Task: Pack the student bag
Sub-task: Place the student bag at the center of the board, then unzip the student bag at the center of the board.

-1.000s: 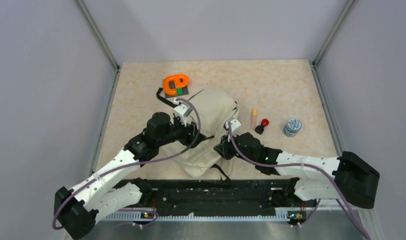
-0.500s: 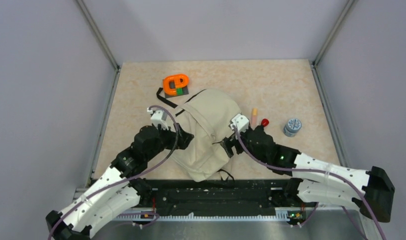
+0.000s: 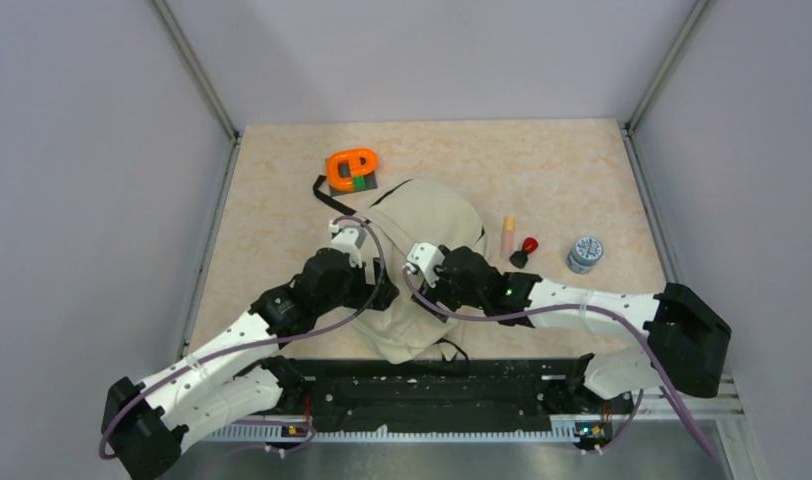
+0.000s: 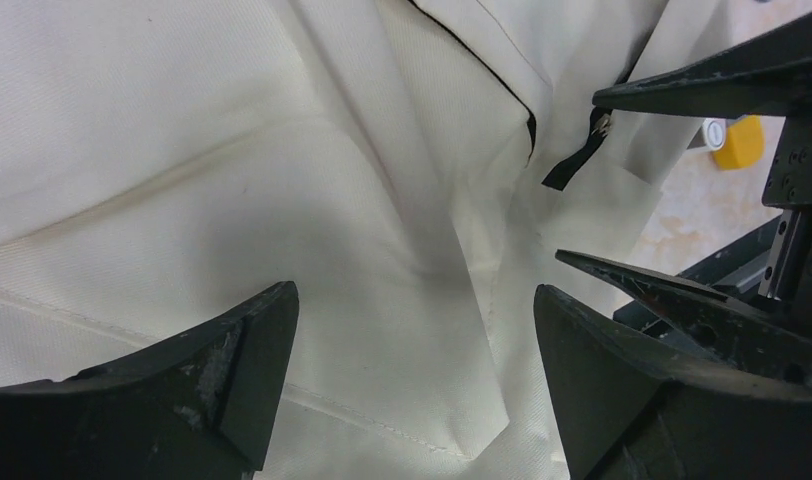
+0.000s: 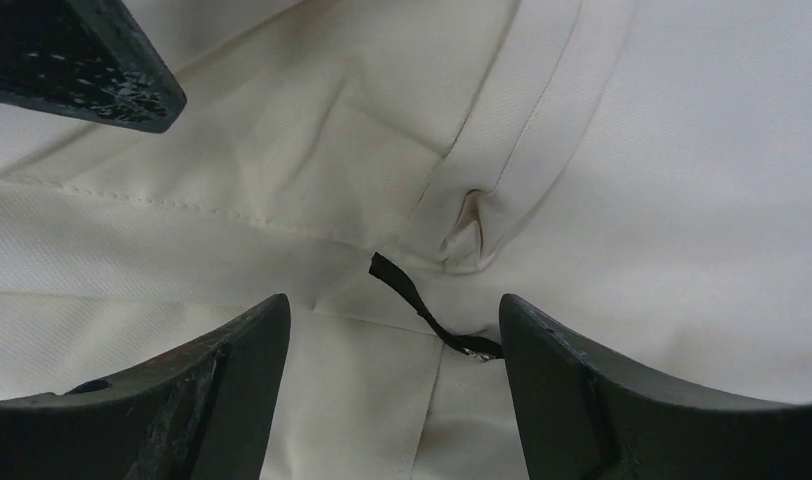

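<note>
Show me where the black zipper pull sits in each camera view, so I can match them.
Top external: too small to make out on the student bag.
Left wrist: black zipper pull, upper right.
Right wrist: the pull, lower centre.
Shared landmark: the bag's beige fabric.

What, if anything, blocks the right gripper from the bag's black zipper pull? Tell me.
Likely yes, reachable: the right gripper hangs open over the student bag, the zipper pull lying bare between its fingers.
</note>
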Controlling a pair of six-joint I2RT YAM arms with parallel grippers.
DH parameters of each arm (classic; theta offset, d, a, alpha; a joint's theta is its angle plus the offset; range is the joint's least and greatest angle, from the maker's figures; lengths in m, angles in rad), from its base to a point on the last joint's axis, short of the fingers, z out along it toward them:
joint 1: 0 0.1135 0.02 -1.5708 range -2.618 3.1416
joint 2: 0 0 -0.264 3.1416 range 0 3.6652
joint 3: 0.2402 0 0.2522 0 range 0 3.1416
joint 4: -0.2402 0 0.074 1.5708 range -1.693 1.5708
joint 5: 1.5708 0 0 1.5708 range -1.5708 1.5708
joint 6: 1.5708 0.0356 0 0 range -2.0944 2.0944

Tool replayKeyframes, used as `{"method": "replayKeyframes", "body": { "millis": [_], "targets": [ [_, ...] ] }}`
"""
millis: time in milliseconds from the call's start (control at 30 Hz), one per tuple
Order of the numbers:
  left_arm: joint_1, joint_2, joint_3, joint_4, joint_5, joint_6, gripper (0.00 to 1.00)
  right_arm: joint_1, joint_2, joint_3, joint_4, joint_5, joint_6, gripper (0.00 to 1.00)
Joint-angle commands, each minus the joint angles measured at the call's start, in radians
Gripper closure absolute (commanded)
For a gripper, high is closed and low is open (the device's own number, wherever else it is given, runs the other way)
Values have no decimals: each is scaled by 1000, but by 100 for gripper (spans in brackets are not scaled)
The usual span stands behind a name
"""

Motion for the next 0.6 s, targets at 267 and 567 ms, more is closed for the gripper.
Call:
{"method": "replayKeyframes", "body": {
  "millis": [267, 567],
  "targets": [
    [-126, 126, 90, -72, -279, 34, 16, 8, 75, 63, 49, 89, -49, 35],
    [-129, 144, 86, -65, -300, 17, 31, 8, 70, 31, 85, 142, -64, 46]
  ]
}}
